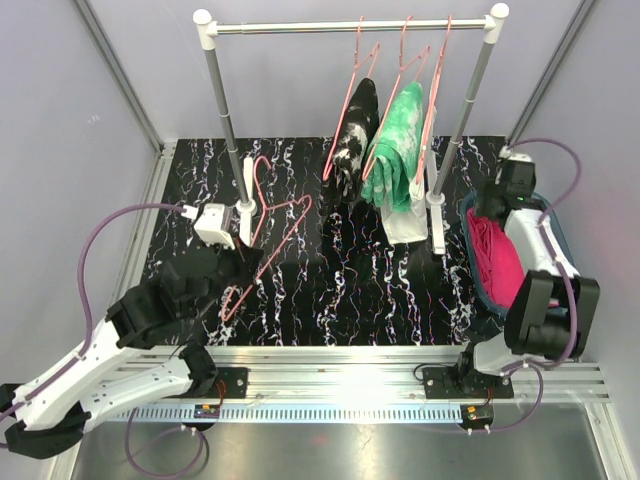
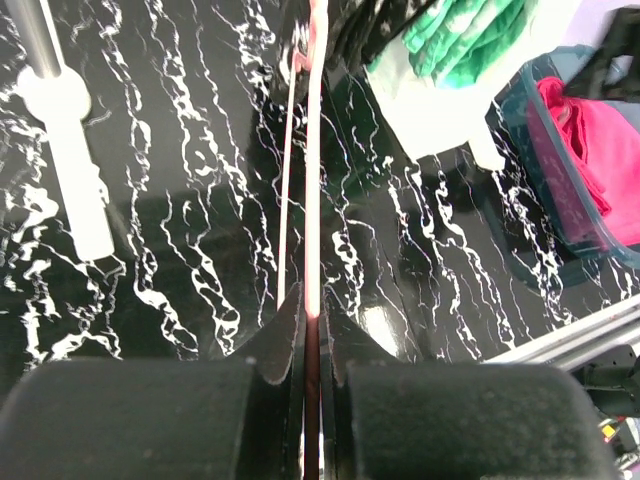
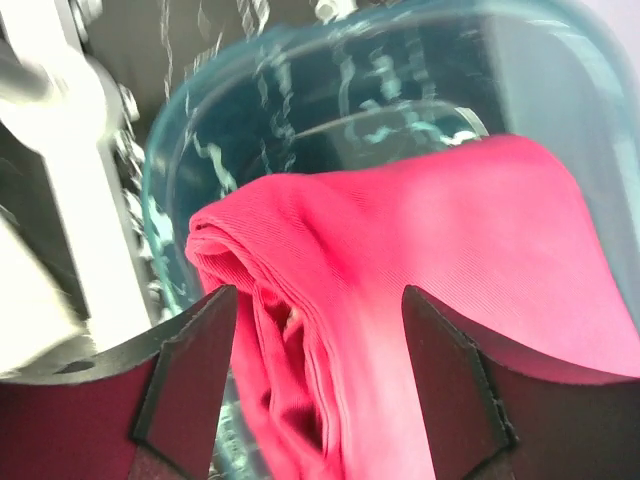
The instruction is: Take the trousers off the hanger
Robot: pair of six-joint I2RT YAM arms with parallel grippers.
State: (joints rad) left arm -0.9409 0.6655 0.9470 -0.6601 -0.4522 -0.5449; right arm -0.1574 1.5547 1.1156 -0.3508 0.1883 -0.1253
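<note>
The magenta trousers (image 3: 400, 260) lie folded in a teal basket (image 1: 468, 215) at the table's right. My right gripper (image 3: 320, 330) hangs just above them, open, its fingers apart on either side of the fold. On the rail hang the black-and-white marbled trousers (image 1: 352, 135) and the green-and-white tie-dye trousers (image 1: 400, 150), each on a pink hanger. At the left, my left gripper (image 2: 313, 320) is shut on the wire of an empty pink hanger (image 1: 270, 230) that lies over the black marbled table. The green pair (image 2: 460, 40) and the magenta pair (image 2: 590, 150) show in the left wrist view.
The clothes rail (image 1: 350, 27) stands on two grey posts with white feet (image 1: 245, 190) at the back of the table. One more pink hanger (image 1: 435, 100) holds a white garment near the right post. A metal rail (image 1: 340, 360) runs along the table's near edge.
</note>
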